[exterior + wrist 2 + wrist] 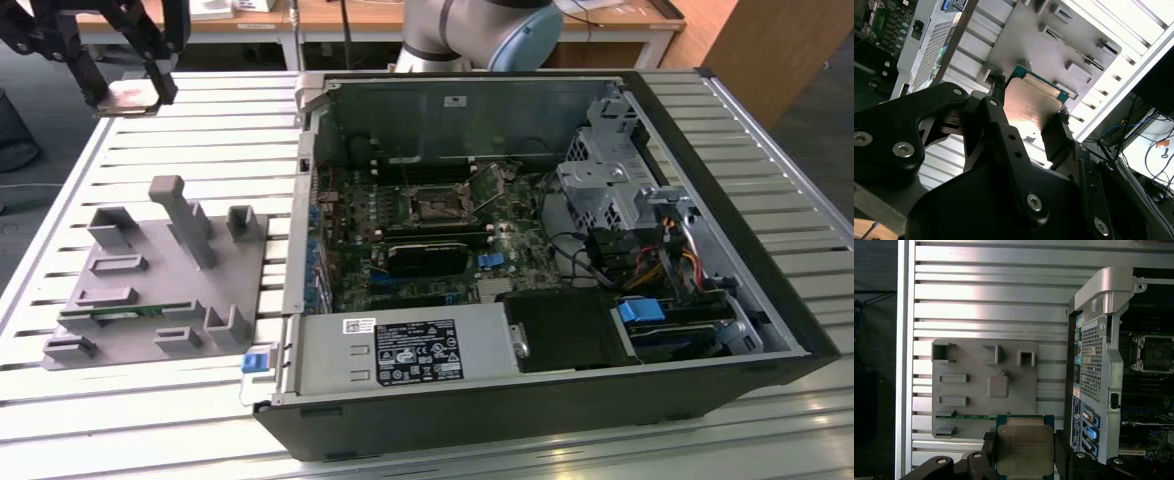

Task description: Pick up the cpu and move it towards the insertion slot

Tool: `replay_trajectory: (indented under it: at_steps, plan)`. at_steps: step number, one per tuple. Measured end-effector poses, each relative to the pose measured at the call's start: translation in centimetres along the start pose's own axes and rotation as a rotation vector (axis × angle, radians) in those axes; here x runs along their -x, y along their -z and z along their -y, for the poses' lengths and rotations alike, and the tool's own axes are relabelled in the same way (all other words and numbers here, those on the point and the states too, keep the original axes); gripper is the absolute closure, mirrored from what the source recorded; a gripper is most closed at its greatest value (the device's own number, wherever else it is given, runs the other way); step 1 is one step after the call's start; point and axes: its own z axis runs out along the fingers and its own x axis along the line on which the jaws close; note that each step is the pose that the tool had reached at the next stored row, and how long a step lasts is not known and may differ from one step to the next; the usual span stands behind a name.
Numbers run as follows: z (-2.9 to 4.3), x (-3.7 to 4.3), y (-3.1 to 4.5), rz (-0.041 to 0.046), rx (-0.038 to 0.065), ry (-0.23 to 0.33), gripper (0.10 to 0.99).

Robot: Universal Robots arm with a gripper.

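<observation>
I am holding the cpu (pixel 136 94) up in the air, at about twelve o'clock from the grey fixture plate (pixel 140 290) in the exterior view, well apart from the open computer case (pixel 534 250). My pincer (pixel 134 95) is closing on the chip from two opposite edges, and the fingers (pixel 999 85) are pressing against its sides in the second wrist view. There the chip's (pixel 1029 110) silvery top is facing the camera, with its green rim showing at the far edge. In the first wrist view the chip (pixel 1025 450) is hanging above the slatted metal table (pixel 984 305), and the fixture plate (pixel 984 385) is lying beneath it, toward twelve o'clock. A narrow green memory stick (pixel 114 313) is resting in the plate.

Going further right in the exterior view, the insertion slot (pixel 437 203) is sitting on the green motherboard (pixel 387 235) inside the case, at about four o'clock from my pincer and well apart from it. In the first wrist view the slot (pixel 1155 352) is lying at about two o'clock from the chip.
</observation>
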Motion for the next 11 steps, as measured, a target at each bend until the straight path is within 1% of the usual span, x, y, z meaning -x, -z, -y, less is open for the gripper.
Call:
replay_trajectory:
  at_steps: [11]
  plan:
    - [-0.05, 1.51, 0.01, -0.0006, -0.001, 0.0, 0.541]
